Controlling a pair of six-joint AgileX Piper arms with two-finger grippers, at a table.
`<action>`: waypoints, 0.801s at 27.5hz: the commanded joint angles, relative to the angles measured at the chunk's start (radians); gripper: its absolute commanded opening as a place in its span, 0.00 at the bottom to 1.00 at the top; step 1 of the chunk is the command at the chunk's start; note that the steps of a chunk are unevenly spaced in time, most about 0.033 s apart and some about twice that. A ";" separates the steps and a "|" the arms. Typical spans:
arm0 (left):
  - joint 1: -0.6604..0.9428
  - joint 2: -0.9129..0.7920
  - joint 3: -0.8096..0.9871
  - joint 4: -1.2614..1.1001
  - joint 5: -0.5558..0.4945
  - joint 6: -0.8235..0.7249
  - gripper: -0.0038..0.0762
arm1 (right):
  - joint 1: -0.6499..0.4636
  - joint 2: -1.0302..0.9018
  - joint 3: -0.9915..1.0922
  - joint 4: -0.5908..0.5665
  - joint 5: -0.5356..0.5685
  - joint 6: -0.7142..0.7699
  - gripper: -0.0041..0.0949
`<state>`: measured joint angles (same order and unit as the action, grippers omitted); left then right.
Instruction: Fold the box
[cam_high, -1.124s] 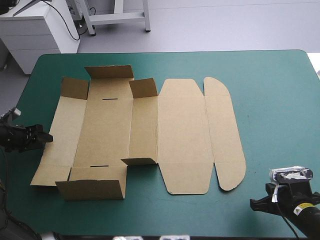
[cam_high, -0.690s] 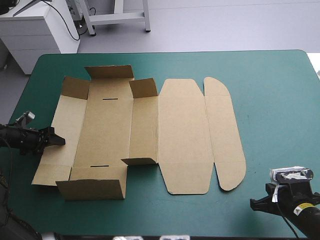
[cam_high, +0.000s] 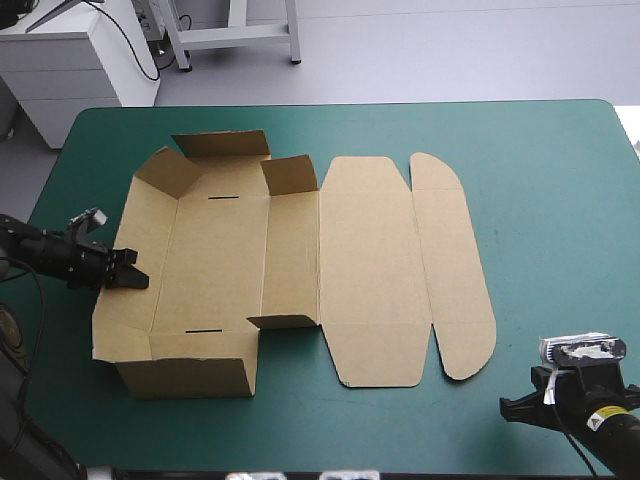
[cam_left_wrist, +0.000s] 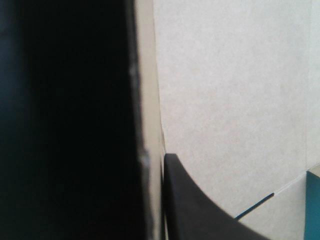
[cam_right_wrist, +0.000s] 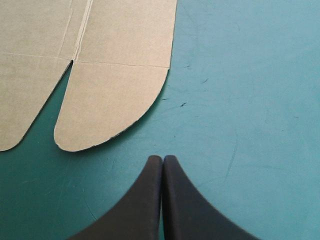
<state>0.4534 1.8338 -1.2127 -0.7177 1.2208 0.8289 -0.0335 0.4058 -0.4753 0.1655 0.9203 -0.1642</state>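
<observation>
Here, one box (cam_high: 370, 270), a cut sheet of brown board, lies on the worktop (cam_high: 550, 200) with its teal-green cover. It sits left of the middle and is partly raised. Two end effectors are in view, each with two broad black fingers.

The left end effector (cam_high: 135, 280) is at the box's left wall, which stands tilted up off the cover. In its wrist view the box (cam_left_wrist: 225, 100) fills most of the picture. The left end effector (cam_left_wrist: 155, 155) is all but closed, with a thin edge of board pinched between one black finger (cam_left_wrist: 200, 215) and a dark mass that blocks the other half of that view.

On the box I count two short dark slits in the base panel, one toward the far wall (cam_high: 222, 198) and one toward the near wall (cam_high: 200, 330). Both of these walls stand raised. Two small corner flaps (cam_high: 290, 175) (cam_high: 283, 322) stand up along the base's right side. To their right, one wide lid panel and one narrow flap with rounded ends (cam_high: 455, 270) lie flat.

The right end effector (cam_high: 507, 408) rests near the worktop's near right corner, well apart from the box. Its two fingers are pressed together into one point, holding nothing. Bare teal-green cover lies between the right end effector (cam_right_wrist: 162, 159) and the rounded flap's near end (cam_right_wrist: 115, 100) ahead of it.
</observation>
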 joint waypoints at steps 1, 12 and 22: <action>-0.100 -0.038 -0.120 -0.048 0.053 0.045 0.04 | 0.002 0.005 -0.024 0.005 -0.053 -0.004 0.02; -0.488 -0.038 -0.589 0.066 -0.173 0.258 0.04 | 0.002 0.005 -0.024 -0.030 -0.051 -0.004 0.02; -0.810 -0.038 -0.719 0.513 -0.415 0.246 0.04 | 0.002 0.005 -0.024 -0.034 -0.051 -0.004 0.02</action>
<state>-0.2905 1.8461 -1.8896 -0.2756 0.9312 1.0720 -0.0335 0.4058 -0.4753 0.1305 0.9203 -0.1642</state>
